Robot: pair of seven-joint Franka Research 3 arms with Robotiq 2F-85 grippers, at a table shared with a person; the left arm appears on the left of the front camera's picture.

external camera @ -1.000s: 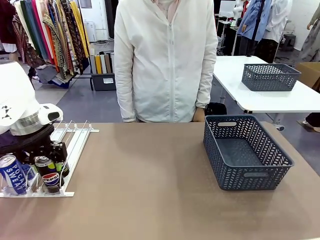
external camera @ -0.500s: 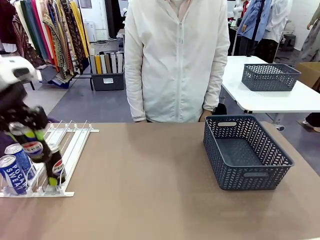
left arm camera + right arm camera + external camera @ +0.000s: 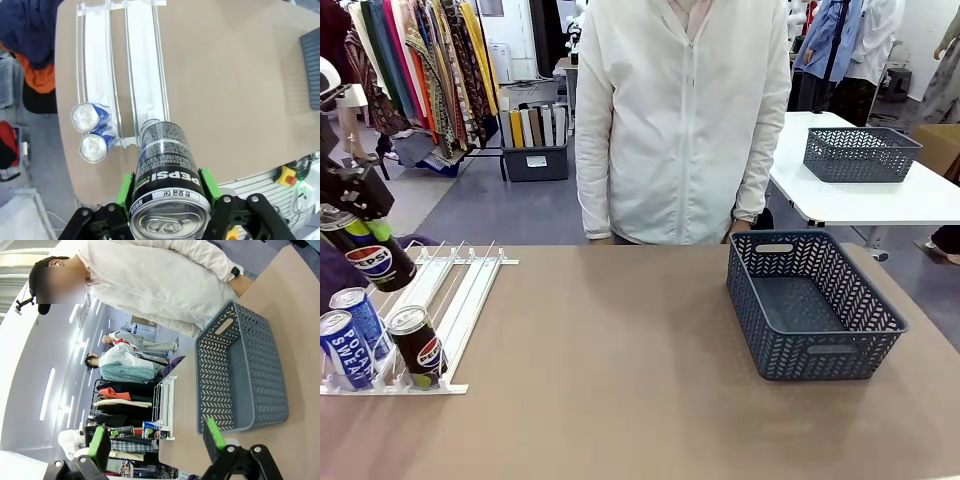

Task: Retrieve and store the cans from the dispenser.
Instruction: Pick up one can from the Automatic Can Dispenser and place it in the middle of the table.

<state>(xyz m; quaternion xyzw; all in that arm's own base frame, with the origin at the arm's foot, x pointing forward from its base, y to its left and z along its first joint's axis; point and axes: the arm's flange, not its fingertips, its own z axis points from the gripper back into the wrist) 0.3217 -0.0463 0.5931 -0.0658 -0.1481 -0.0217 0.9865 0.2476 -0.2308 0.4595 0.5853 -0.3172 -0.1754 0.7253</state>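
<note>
High over the rack's left end, my left gripper [image 3: 358, 230] is shut on a dark Pepsi can [image 3: 375, 262], tilted in the air. In the left wrist view that can [image 3: 165, 165] sits between the green pads [image 3: 125, 192]. The white dispenser [image 3: 470, 285] lies at the table's left; at its near end stand two blue Pocari Sweat cans [image 3: 345, 350] and another dark Pepsi can [image 3: 418, 345]. From above the blue cans [image 3: 86, 116] show beside the dispenser's lanes [image 3: 145, 65]. My right gripper [image 3: 156, 440] is open and holds nothing.
A dark grey lattice basket [image 3: 820, 360] stands at the table's right, also seen as the basket [image 3: 215, 365] in the right wrist view. A person in a white jacket [image 3: 680, 120] stands at the far edge. Another grey basket [image 3: 860, 152] sits on a table behind.
My left gripper rose up and to the left, lifting the Pepsi can out of the dispenser. Another Pepsi can now stands at the lane's front. The person shifted slightly right.
</note>
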